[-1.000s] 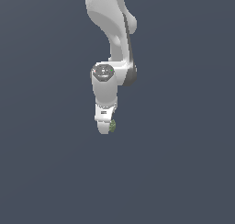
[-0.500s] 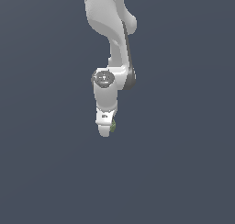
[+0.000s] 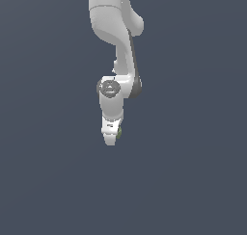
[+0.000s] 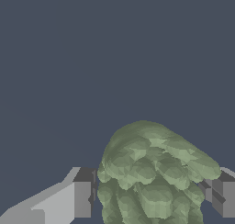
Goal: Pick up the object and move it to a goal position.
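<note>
The wrist view shows the claw (image 4: pixel 151 198) open around the object (image 4: pixel 153 172), a lumpy olive-green clump between both fingers (image 4: pixel 82 198). In the exterior view only a green sliver (image 3: pixel 119 132) peeks out at the claw (image 3: pixel 112 137); its long axis is hard to judge.

The arm (image 3: pixel 115 32) is glossy white, built of rounded, bulging link shells that narrow toward the wrist. A dark grey band runs down one edge of the forearm link and around the wrist joint. A round grey cap (image 3: pixel 110 88) with a faint pale mark sits on the wrist housing. The gripper (image 3: pixel 112 135) is white and blocky. In the wrist view its fingers (image 4: pixel 82 198) are light grey with darker grey pads.
</note>
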{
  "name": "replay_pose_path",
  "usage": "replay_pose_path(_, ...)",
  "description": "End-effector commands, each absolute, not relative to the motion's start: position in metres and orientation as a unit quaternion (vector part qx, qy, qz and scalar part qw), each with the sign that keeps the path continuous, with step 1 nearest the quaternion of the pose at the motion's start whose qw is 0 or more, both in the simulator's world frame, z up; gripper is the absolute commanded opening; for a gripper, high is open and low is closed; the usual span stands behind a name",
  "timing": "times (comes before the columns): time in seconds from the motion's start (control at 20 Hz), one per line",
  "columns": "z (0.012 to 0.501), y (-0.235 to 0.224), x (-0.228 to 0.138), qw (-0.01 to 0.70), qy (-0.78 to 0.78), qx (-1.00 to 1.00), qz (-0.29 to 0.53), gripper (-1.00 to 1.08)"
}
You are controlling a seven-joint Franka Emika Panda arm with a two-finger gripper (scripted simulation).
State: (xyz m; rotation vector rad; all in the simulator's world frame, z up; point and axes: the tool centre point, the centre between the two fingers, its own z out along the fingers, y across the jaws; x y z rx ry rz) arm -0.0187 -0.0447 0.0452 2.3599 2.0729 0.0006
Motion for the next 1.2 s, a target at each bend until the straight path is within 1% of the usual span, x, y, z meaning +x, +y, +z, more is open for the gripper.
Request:
replay_pose_path(0.0, 0.044, -0.045, -0.019, 0.0, 0.66, 0.751, 0.0, -1.0)
replay_pose_path(0.4, 0.046, -0.044, -0.018, 0.001, 0.66, 0.751, 0.001, -1.0)
replay_pose_path(0.65, 0.063, -0.044, 0.001, 0.022, 0.655, 0.755, 0.02, -1.0)
replay_pose_path(0.9, 0.11, -0.042, 0.043, 0.072, 0.641, 0.762, 0.065, -1.0)
replay_pose_path(1.15, 0.185, -0.041, 0.092, 0.142, 0.615, 0.765, 0.129, -1.0)
